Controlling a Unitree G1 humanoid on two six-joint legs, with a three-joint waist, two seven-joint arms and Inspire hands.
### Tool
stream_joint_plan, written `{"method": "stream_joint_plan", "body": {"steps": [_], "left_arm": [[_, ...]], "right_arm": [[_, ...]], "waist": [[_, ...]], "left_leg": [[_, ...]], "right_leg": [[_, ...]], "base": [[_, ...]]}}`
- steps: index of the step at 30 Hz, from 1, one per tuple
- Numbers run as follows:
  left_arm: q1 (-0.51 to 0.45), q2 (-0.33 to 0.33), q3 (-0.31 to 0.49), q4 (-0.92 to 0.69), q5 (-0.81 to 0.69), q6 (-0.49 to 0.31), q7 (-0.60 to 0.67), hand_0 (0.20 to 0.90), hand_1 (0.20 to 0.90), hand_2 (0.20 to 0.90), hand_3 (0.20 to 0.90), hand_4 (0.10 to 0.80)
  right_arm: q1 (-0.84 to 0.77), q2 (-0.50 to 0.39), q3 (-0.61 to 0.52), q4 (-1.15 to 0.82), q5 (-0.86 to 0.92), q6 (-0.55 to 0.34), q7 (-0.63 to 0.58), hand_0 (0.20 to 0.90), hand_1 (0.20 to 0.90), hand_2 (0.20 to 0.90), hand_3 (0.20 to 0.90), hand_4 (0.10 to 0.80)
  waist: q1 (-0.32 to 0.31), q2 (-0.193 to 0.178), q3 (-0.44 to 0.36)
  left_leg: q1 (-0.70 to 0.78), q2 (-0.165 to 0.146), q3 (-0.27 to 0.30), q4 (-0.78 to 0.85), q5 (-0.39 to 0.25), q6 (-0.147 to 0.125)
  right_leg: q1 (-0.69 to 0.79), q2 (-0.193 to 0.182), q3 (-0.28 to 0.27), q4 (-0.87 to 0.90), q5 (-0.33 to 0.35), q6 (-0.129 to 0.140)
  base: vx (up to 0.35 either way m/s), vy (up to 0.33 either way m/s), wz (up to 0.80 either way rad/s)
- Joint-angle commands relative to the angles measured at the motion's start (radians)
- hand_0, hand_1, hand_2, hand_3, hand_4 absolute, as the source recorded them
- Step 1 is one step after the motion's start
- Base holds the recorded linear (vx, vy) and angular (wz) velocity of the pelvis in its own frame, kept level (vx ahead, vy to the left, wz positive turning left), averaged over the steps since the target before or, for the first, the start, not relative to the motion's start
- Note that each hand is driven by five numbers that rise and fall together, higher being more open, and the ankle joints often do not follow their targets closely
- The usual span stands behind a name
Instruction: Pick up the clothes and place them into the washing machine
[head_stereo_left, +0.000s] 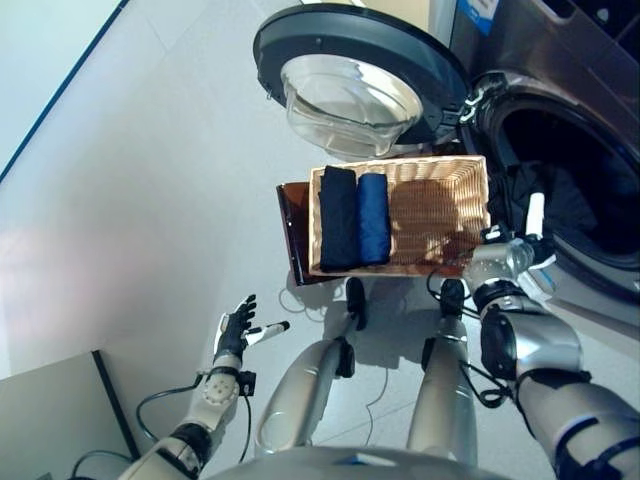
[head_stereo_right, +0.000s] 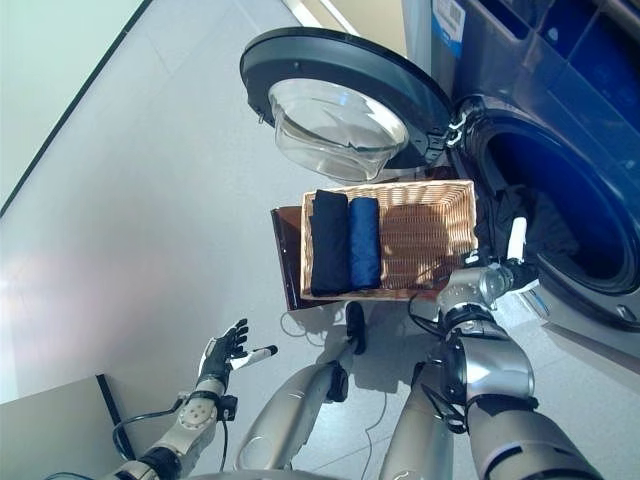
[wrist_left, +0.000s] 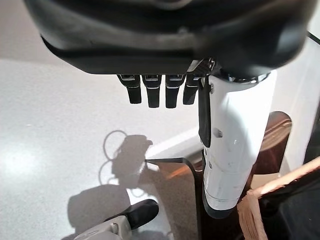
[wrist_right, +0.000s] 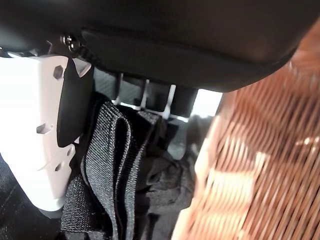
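A wicker basket (head_stereo_left: 440, 166) rests on a low dark brown box (head_stereo_left: 292, 236) in front of the washing machine (head_stereo_left: 590, 60). A folded black garment (head_stereo_left: 338, 218) and a folded blue garment (head_stereo_left: 374, 218) lie side by side at the basket's left end. My right hand (head_stereo_left: 512, 254) is between the basket's right end and the open drum (head_stereo_left: 585, 165), shut on a black garment (wrist_right: 115, 165) that hangs at the drum's mouth (head_stereo_left: 562, 205). My left hand (head_stereo_left: 234, 330) is open and empty, low over the floor, well to the left of the basket.
The machine's round door (head_stereo_left: 350, 80) stands open behind the basket, its glass bowl facing the basket. A grey panel (head_stereo_left: 50, 410) lies at the lower left. Pale floor (head_stereo_left: 130, 200) spreads to the left of the box.
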Motion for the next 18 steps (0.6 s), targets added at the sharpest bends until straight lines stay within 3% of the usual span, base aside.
{"method": "stream_joint_plan", "body": {"steps": [1, 4, 8, 13, 18], "left_arm": [[0.017, 0.039, 0.015, 0.011, -0.028, -0.025, 0.01, 0.9, 0.9, 0.9, 0.9, 0.8], [0.016, 0.046, 0.013, 0.007, -0.025, -0.026, 0.007, 0.9, 0.9, 0.9, 0.9, 0.8], [0.027, 0.072, 0.024, -0.003, -0.014, -0.035, 0.004, 0.9, 0.9, 0.9, 0.9, 0.8], [0.043, 0.099, 0.047, -0.024, -0.032, -0.056, 0.023, 0.9, 0.9, 0.9, 0.9, 0.8], [0.041, 0.097, 0.042, -0.02, -0.038, -0.057, 0.038, 0.9, 0.9, 0.9, 0.9, 0.8]], "right_arm": [[-0.114, -0.15, 0.043, -0.089, -0.05, -0.109, 0.0, 0.2, 0.2, 0.2, 0.2, 0.3], [-0.178, -0.231, 0.067, -0.094, -0.064, -0.111, -0.008, 0.2, 0.2, 0.2, 0.2, 0.3], [-0.308, -0.405, 0.172, -0.101, -0.213, -0.09, -0.095, 0.2, 0.2, 0.2, 0.2, 0.3], [-0.444, -0.53, 0.288, -0.226, -0.364, -0.097, -0.218, 0.2, 0.2, 0.2, 0.2, 0.3], [-0.472, -0.533, 0.333, -0.241, -0.41, -0.074, -0.234, 0.2, 0.2, 0.2, 0.2, 0.3]], "waist": [[0.017, 0.022, -0.047], [0.023, 0.025, -0.048], [0.033, 0.022, -0.052], [0.03, 0.02, -0.043], [0.012, 0.005, -0.031]], "left_leg": [[-0.096, 0.011, -0.059, 0.087, -0.061, -0.097], [-0.104, 0.01, -0.062, 0.091, -0.06, -0.101], [-0.119, 0.011, -0.068, 0.092, -0.056, -0.108], [-0.139, 0.014, -0.068, 0.077, -0.043, -0.114], [-0.149, 0.017, -0.064, 0.069, -0.036, -0.114]], "right_leg": [[0.018, 0.005, -0.033, -0.025, -0.034, -0.022], [0.009, 0.005, -0.034, -0.012, -0.04, -0.024], [-0.016, 0.008, -0.034, 0.011, -0.051, -0.027], [-0.056, 0.012, -0.025, 0.021, -0.048, -0.031], [-0.084, 0.026, -0.012, 0.039, -0.05, -0.036]], "base": [[0.025, -0.031, 0.02], [0.02, -0.04, 0.11], [0.027, -0.026, 0.18], [0.001, -0.002, 0.03], [0.003, -0.003, 0.0]]}}
